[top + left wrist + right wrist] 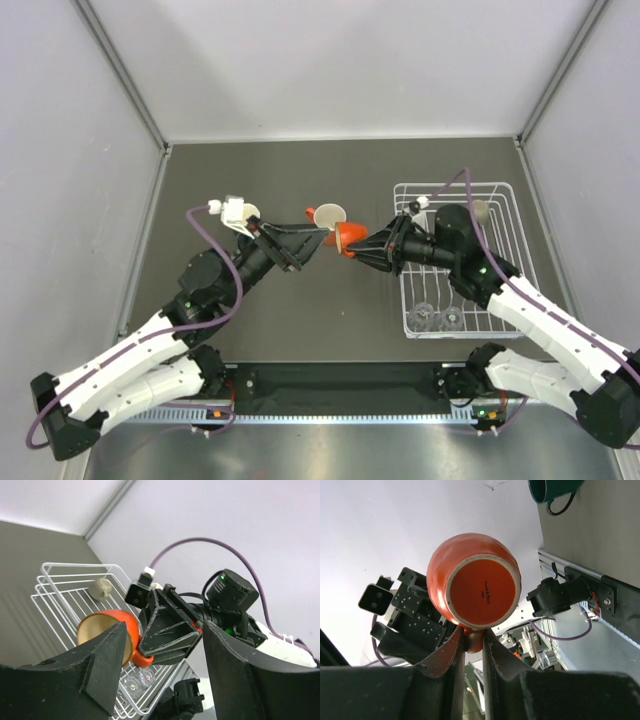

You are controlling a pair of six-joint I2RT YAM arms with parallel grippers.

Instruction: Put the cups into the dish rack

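The large orange mug (345,237) hangs in the air over the table's middle, just left of the dish rack (455,185). My right gripper (362,247) is shut on its handle. The right wrist view shows the mug's base (480,585) and the handle pinched in that gripper (474,636). My left gripper (315,238) faces it, open. In the left wrist view the mug (117,622) sits by the left gripper's (165,630) left finger; whether they touch I cannot tell. The rack (75,565) holds a beige mug (482,210) and two clear glasses (438,317).
A dark green cup (552,490) stands on the table at the top of the right wrist view. The beige mug (100,588) and the glasses (135,682) also show in the left wrist view. Grey walls close the table on three sides.
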